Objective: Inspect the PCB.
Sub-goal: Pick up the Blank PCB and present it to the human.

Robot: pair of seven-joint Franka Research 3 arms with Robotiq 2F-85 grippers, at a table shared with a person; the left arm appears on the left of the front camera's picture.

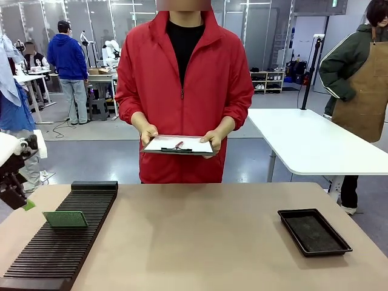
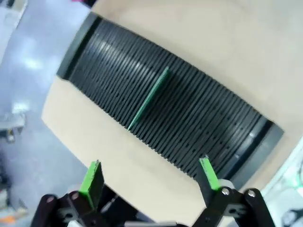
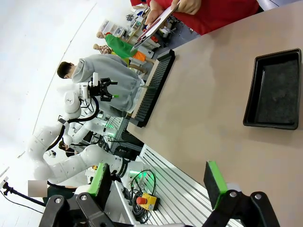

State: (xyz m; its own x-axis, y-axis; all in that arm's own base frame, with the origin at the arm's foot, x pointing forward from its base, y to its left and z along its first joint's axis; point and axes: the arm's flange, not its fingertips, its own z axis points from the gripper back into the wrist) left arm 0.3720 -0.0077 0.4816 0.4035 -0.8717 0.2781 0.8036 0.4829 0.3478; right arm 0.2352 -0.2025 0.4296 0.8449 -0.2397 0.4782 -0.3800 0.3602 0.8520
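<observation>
PCB (image 1: 65, 219) on edge in a slotted rack (image 1: 42, 254), top edge free for grasping. Both wide: left claw (image 2: 149, 165) above it, right claw (image 3: 158, 175) empty.

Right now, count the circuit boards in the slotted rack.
1. The PCB stands on edge in a slot near the middle of the rack, at the left side of the table. Hidden ones look unlikely.
</observation>
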